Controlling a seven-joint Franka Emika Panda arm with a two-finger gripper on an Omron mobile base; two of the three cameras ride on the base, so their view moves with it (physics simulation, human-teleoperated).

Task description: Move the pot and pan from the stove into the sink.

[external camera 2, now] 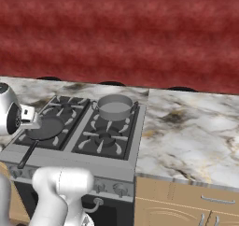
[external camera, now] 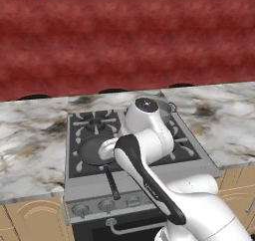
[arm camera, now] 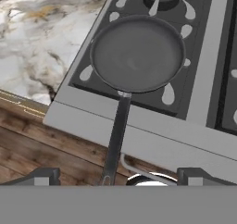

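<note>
Hovering above the front left burner of the stove, the tool stands with its jaws spread to their widest and nothing between them. Two dark fingertips show in the hand view, one at each side of the long black handle of the pan, well apart from it and not touching.

One pan is counted. It sits flat on the front left burner, its single handle running out over the front edge of the stove toward the knobs. In the right base view the pan lies just beside the white wrist of the arm.

One pot is counted, grey, upright, on the rear right burner, with small loop handles at its sides. In the left base view only its rim shows behind the arm.

One stove, four burners under black grates; two carry cookware, two are bare. A row of knobs and one oven door handle run along its front.

Marbled white bench flanks the stove on both sides, with wooden cabinet fronts below and a red wall behind.
</note>
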